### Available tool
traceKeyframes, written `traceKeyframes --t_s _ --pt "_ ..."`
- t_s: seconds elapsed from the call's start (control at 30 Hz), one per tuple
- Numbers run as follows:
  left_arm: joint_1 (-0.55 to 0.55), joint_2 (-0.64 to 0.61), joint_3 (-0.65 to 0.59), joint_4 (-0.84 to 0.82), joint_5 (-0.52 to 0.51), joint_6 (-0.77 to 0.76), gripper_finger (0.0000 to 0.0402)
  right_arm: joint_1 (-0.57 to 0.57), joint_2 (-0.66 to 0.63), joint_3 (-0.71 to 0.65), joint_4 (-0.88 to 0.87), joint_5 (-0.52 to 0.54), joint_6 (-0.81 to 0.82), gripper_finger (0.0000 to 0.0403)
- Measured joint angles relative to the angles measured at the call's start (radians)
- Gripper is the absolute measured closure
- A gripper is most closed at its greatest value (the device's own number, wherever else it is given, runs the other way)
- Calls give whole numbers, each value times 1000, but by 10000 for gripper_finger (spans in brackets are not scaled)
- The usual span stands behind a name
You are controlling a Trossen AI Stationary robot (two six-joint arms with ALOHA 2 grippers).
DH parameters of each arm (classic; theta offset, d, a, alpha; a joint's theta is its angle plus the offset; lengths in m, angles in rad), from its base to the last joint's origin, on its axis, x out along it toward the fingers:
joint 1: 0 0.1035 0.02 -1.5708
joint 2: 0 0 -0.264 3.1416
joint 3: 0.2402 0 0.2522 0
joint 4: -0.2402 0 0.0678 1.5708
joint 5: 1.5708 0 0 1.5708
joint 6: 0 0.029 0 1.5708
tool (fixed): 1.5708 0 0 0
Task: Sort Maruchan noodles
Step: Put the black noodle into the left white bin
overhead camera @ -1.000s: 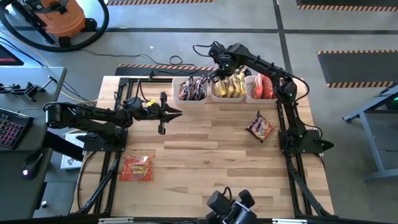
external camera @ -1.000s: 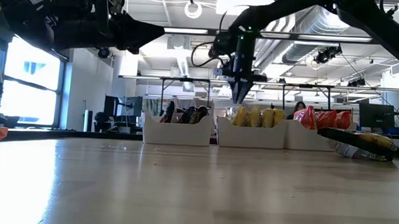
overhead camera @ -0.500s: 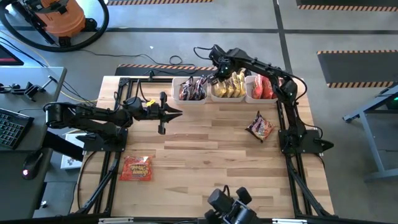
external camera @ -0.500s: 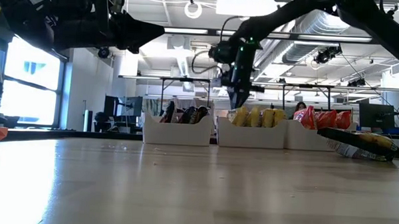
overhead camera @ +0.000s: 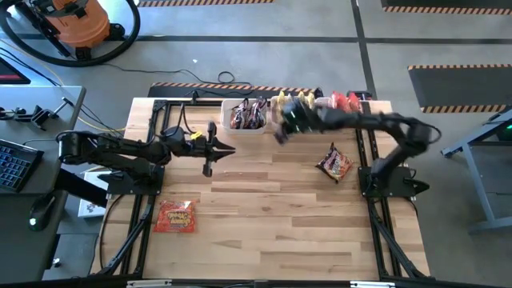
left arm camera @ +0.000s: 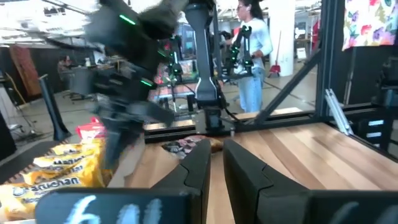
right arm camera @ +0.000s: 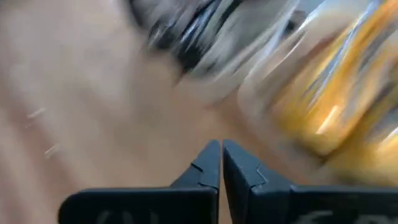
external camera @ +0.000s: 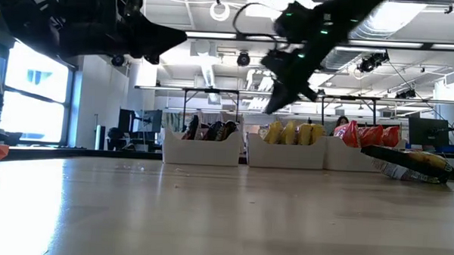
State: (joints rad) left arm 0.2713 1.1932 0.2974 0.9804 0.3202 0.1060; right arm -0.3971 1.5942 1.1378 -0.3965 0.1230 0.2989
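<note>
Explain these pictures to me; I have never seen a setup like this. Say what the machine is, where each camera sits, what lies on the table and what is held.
Two dark robot arms work at a pale wooden table. One picture looks straight down, one looks level across the tabletop, and one camera rides on each wrist.

At the far edge stand three white rectangular plastic bins filled with crinkly noodle packets: dark brown ones, yellow ones and red ones.

Two packets lie loose: a red square packet near the front left, and a dark maroon packet on the right.

The right gripper, jaws shut and empty, is blurred in front of the bins. The left gripper hangs over the table's left, jaws nearly closed, holding nothing.
</note>
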Motion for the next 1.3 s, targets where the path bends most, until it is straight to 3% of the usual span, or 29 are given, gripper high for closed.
traceKeyframes --t_s 0.1,0.17,0.4,0.5,0.63,0.9,1.13,1.3 --pt "-15 0 -2 -12 0 -9 367 82 -142 -239 166 -16 130 403" --pt "-27 0 -2 -37 1 -17 367 139 -239 -324 131 30 207 403" --pt "-49 16 73 -205 -8 10 367 312 -502 -363 -477 201 560 403" --pt "-51 69 104 -224 -9 10 367 353 -538 -359 -677 219 708 403" --pt "-51 177 142 -222 -10 26 367 367 -517 -412 -808 200 828 403" --pt "-71 328 219 -219 -11 34 367 354 -358 -482 -726 80 840 403" --pt "-79 340 227 -221 -10 36 367 345 -264 -443 -353 -37 608 403" --pt "-79 333 227 -229 -10 36 367 345 -282 -327 -314 6 487 403"
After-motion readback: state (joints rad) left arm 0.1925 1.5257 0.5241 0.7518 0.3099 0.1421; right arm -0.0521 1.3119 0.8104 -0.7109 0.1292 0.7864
